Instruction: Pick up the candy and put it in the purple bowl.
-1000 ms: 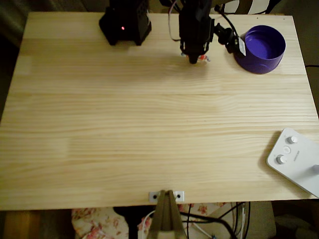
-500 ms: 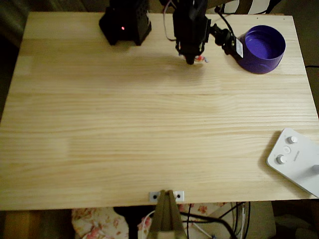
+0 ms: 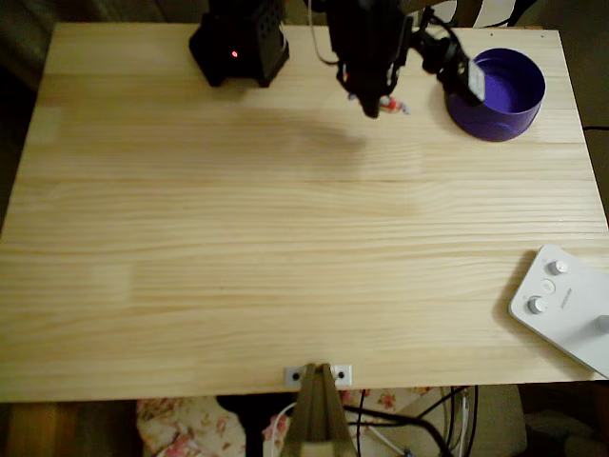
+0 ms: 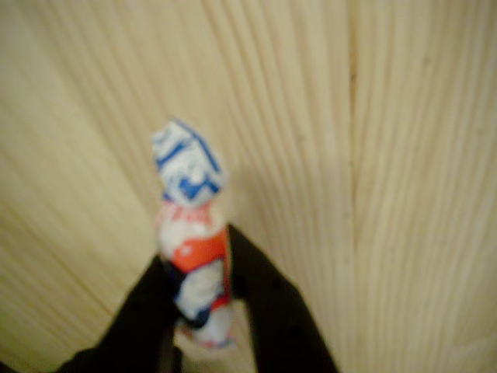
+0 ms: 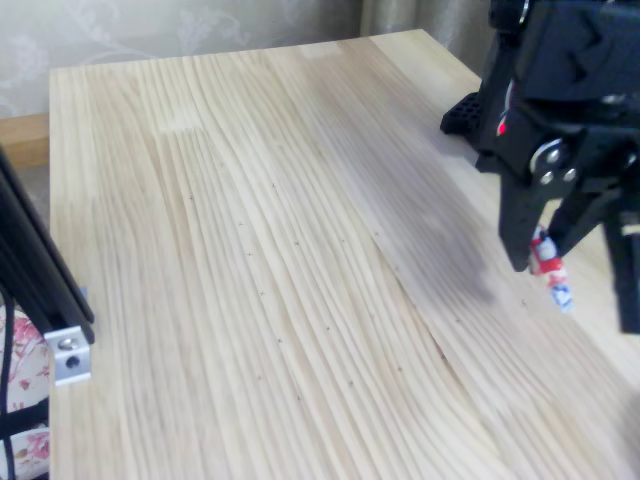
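Observation:
The candy (image 4: 192, 249) is a small wrapped sweet, white with red and blue print and twisted ends. My black gripper (image 4: 203, 299) is shut on its middle, and it hangs above the wood. In the fixed view the candy (image 5: 551, 270) dangles below my gripper (image 5: 537, 252), clear of the table. Seen from overhead, my gripper (image 3: 374, 103) holds the candy (image 3: 391, 104) near the table's far edge. The purple bowl (image 3: 499, 93) stands just to the right of it, deep and glossy, with nothing visible inside.
A black arm base (image 3: 240, 43) with a red light sits at the far edge, left of the gripper. A white device with knobs (image 3: 563, 305) lies at the near right corner. The wooden table (image 3: 285, 248) stretches open toward the front.
The gripper has lifted the candy off the table and shifted slightly toward the far edge; the arm's wrist now reaches closer to the bowl.

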Controlling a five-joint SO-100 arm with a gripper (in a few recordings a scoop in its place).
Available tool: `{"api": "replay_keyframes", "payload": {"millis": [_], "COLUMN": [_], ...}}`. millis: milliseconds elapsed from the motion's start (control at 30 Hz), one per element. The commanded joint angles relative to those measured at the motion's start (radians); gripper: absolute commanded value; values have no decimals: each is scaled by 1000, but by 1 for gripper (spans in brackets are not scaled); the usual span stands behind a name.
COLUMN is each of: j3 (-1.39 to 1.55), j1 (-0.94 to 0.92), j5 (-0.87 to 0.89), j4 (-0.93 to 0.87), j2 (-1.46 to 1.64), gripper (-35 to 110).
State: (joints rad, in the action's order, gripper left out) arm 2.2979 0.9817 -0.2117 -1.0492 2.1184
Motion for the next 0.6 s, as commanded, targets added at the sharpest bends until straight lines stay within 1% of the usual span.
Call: {"api": "replay_keyframes", "payload": {"millis": [0,300,567], "j3": [-153,-362,-584], "j1": [44,147,239], "j5": [-15,-43,-48], "j4": [-34,-67,-91], "j2": [83,29,-132], "gripper": [-1,-1,-1]}}
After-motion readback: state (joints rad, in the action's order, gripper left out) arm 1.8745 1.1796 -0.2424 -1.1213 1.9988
